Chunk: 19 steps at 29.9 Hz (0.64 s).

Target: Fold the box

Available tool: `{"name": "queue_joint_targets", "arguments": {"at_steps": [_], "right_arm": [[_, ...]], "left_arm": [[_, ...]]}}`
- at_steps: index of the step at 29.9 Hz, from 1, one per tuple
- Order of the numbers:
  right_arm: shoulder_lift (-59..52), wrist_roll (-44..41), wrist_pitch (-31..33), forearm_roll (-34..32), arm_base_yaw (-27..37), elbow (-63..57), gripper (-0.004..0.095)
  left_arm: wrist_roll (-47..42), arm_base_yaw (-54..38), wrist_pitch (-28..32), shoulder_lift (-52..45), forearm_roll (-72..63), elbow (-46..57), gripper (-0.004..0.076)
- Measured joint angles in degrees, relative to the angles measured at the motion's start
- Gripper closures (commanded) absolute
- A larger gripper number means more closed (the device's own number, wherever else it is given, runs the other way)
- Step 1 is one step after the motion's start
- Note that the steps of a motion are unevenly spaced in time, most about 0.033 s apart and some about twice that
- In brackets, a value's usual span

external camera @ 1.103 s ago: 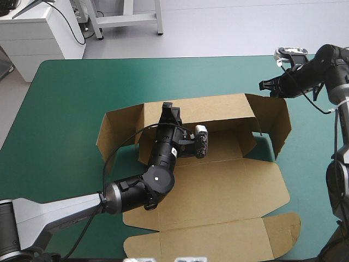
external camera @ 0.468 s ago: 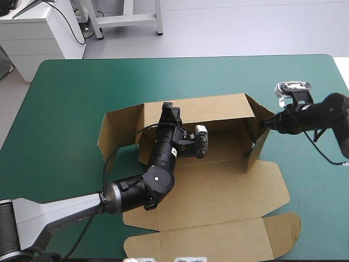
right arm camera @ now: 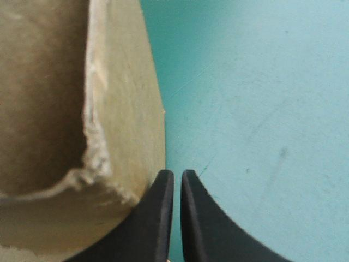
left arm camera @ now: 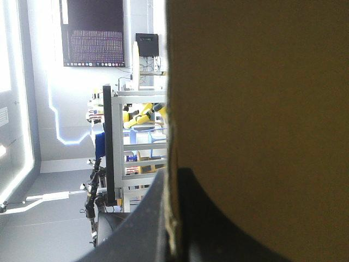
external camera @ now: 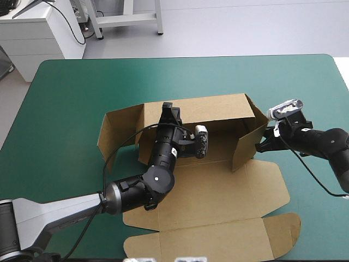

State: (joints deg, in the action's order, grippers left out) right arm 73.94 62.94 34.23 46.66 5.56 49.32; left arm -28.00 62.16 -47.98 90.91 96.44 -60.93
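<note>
Nearest you, in the lower centre of the frame, the box (external camera: 229, 196) has its front panels (external camera: 212, 243) lying flat on the cover (external camera: 65, 109), reaching almost to the bottom edge. At mid-frame its floor (external camera: 218, 144) sits between raised walls. The left flap (external camera: 117, 131) stands at centre left, and the right flap (external camera: 248, 139) stands at centre right, swung inward over the floor. The back wall (external camera: 212, 112) stands upright behind them.

Your left gripper (external camera: 170, 108) comes up from the lower left, crosses the floor and sits on the back wall's top edge, left of centre. In its wrist view the wall's cut edge runs down between the black fingers (left arm camera: 142, 229), which pinch the board from both sides.

Your right gripper (external camera: 263, 143) comes in from the right edge, low over the cover, with its tip at the outer face of the right flap. In its wrist view the fingers (right arm camera: 199, 218) are pressed together with only a sliver between them, and they hold nothing. The flap's torn edge lies beside one finger and seems to touch it. Bare teal-green cover lies ahead.

Farther back, the cover runs on to the table's far edge near the top of the frame.
</note>
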Motion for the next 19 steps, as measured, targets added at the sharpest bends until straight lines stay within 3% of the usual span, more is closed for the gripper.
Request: {"name": "queue_joint_targets", "arguments": {"at_steps": [3,6,12,19], "right_arm": [[0.0,3.4,2.8,0.1,0.0,0.0,0.0448],[0.0,5.9,6.1,-0.1,0.0,0.1,0.0282],[-0.1,12.0,9.8,0.3,0.0,0.7,0.0252],[1.5,17.7,9.5,6.8,0.0,0.8,0.0253]], "left_arm": [[0.0,0.0,0.0,0.0,0.0,0.0,0.0731],[0.0,0.0,0.0,0.0,0.0,0.0,0.0731],[0.0,0.0,0.0,0.0,0.0,0.0,0.0731],[0.0,0.0,0.1,0.0,0.0,0.0,0.0731]]}}
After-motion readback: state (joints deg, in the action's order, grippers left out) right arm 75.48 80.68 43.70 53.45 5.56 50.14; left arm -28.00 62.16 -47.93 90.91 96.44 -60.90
